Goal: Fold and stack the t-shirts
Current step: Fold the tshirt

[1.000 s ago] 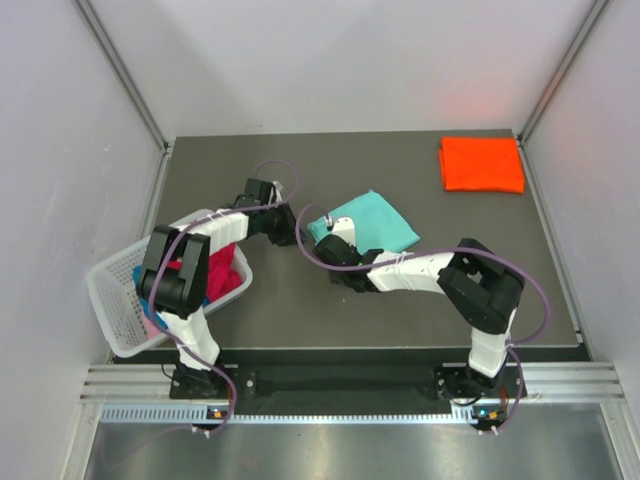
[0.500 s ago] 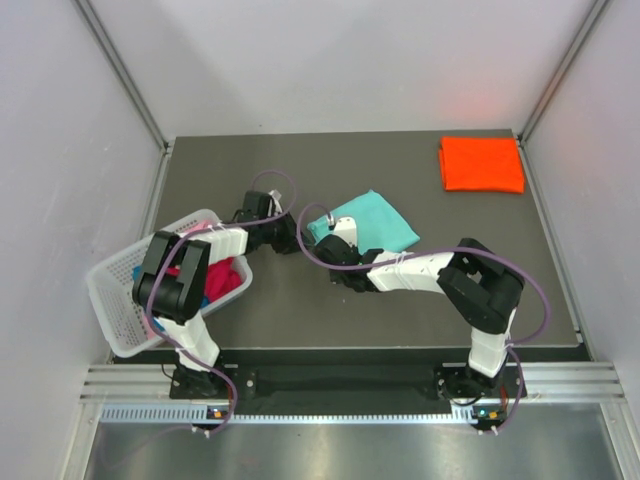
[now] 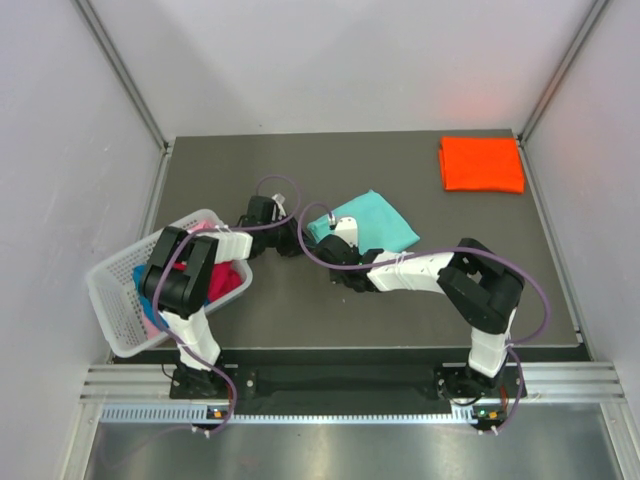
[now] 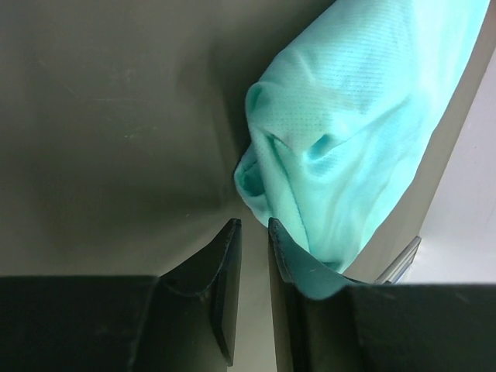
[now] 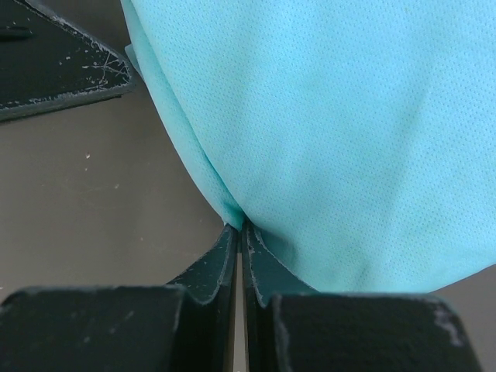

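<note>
Right wrist view has my right claw point(image 5: 239, 232) clamped tight, its two tips pinching the near edge of the teal t-shirt point(image 5: 349, 132). The cloth fans out ahead of the tips and off to their right, lying on the dark table point(image 5: 93, 178). Ahead and to the left of that claw is a black finger that I take for the other arm's.

My left claw point(image 4: 254, 232) stands only a crack apart with nothing between the fingers, and bare table shows through the gap. A bunched corner of the teal shirt sits just beyond its right finger, close but, as far as I can tell, not gripped.

From overhead, both claws meet at that shirt's near-left corner. Well beyond the right claw, in the far right corner, an orange t-shirt point(image 3: 482, 164) lies folded flat, and I judge that one done. The teal one looks partly folded, rumpled at one end, and not yet stacked. Back along the left arm, the white basket point(image 3: 110, 290) holds a magenta-red shirt point(image 3: 225, 278) with bits of blue and pink, so I reckon most of the job is left.
</note>
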### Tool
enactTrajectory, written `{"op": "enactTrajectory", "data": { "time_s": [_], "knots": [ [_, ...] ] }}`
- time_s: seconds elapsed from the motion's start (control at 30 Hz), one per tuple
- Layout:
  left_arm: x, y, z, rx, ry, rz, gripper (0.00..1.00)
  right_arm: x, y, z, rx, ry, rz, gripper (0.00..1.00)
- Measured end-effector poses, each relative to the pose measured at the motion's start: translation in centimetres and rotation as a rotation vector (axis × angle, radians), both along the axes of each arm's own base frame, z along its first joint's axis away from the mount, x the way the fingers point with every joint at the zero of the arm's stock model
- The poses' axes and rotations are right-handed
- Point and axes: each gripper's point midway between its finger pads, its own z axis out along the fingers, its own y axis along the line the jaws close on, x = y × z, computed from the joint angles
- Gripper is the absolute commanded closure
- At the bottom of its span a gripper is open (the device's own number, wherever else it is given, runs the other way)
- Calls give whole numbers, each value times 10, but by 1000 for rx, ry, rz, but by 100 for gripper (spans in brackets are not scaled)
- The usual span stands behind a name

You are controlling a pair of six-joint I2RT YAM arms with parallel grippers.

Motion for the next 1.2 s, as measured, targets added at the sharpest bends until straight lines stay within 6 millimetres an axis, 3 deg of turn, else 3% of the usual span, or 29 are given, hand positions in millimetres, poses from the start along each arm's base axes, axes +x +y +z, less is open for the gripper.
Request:
{"op": "enactTrajectory", "data": {
  "time_s": [0.3, 0.7, 0.73, 0.87, 1.2],
  "knots": [
    [2, 0, -11, 9, 6, 10, 75, 0, -1, 0, 8, 0, -9, 100],
    [8, -7, -11, -27, -14, 4, 75, 0, -1, 0, 12, 1, -12, 100],
    [8, -8, -10, -28, -16, 4, 76, -1, -1, 0, 12, 2, -12, 100],
    [11, -9, -15, -29, -6, 7, 100, -1, -1, 0, 11, 3, -12, 100],
    [20, -9, -14, 13, 6, 27, 100, -7, -11, 1, -39, 34, -2, 100]
  ]
}}
